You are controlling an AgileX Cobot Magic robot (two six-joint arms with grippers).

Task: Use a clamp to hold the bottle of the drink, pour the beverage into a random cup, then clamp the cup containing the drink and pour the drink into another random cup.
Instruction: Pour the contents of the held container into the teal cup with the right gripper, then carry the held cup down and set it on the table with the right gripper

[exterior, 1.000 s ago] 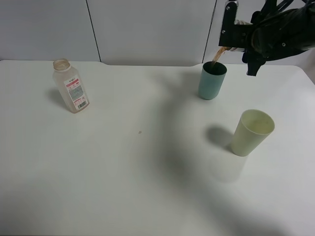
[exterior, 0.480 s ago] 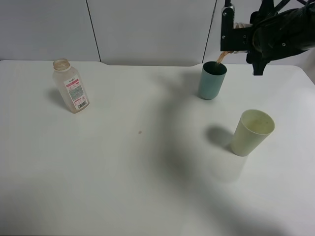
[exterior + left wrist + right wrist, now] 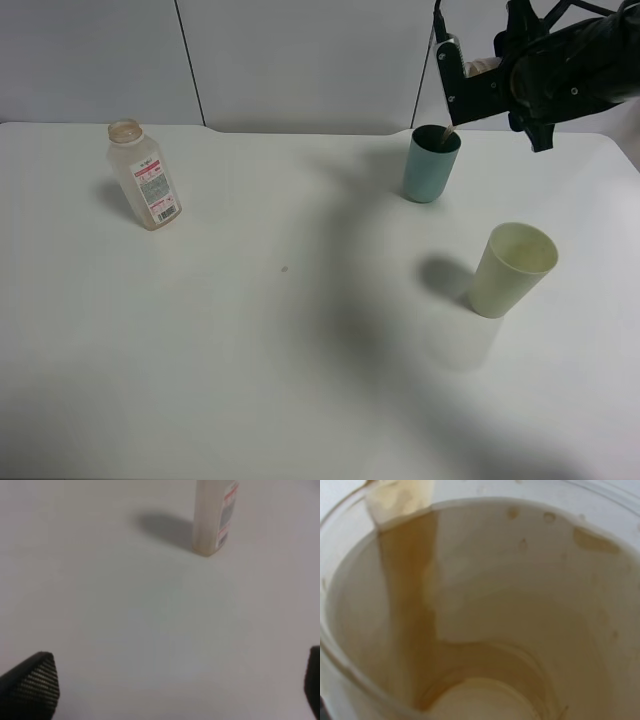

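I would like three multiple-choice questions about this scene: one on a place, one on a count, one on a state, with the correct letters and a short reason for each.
1. Where does the bottle stand?
A. on the left of the table
B. beside the green cup
C. inside the yellow cup

2. How many cups stand on the table?
A. one
B. two
C. four

3. What is the tilted cup in the right end effector doing?
A. standing upright
B. lying on the table
C. pouring brown drink

Answers:
1 A: it stands alone, far left.
2 B: a green cup and a yellow cup.
3 C: a thin brown stream falls into the green cup.
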